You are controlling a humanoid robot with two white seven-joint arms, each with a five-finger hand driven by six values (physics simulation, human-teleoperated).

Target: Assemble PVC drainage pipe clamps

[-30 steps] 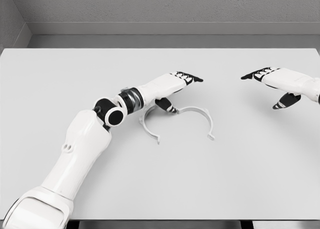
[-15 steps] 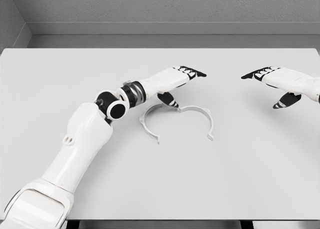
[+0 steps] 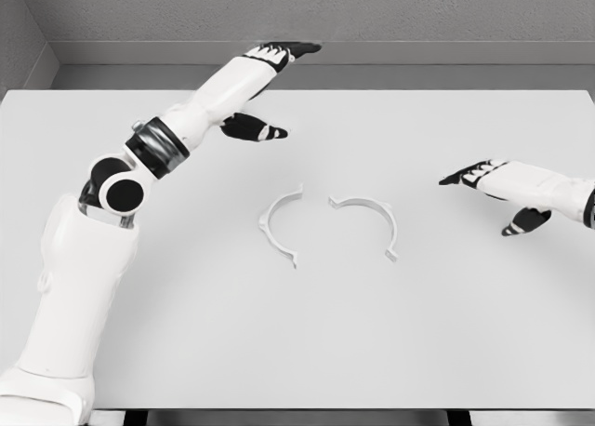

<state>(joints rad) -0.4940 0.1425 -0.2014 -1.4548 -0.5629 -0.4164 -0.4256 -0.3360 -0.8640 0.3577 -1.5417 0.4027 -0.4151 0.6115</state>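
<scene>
Two white half-ring clamp pieces lie in the middle of the table. The left clamp half [image 3: 276,229] curves open to the right, and the right clamp half [image 3: 374,221] curves open downward and to the left, with a small gap between their upper ends. My left hand [image 3: 270,77] is raised high and far back over the table, fingers spread, holding nothing. My right hand [image 3: 488,189] hovers low at the right, well to the right of the right clamp half, fingers extended and empty.
The white table [image 3: 297,352] fills the view, with a grey wall behind its far edge. My left forearm [image 3: 186,119] stretches diagonally above the table's left rear part.
My left hand has lifted away from the clamp halves, swinging up and back to the left. My right hand has dropped lower and nearer. Both clamp halves stay where they were.
</scene>
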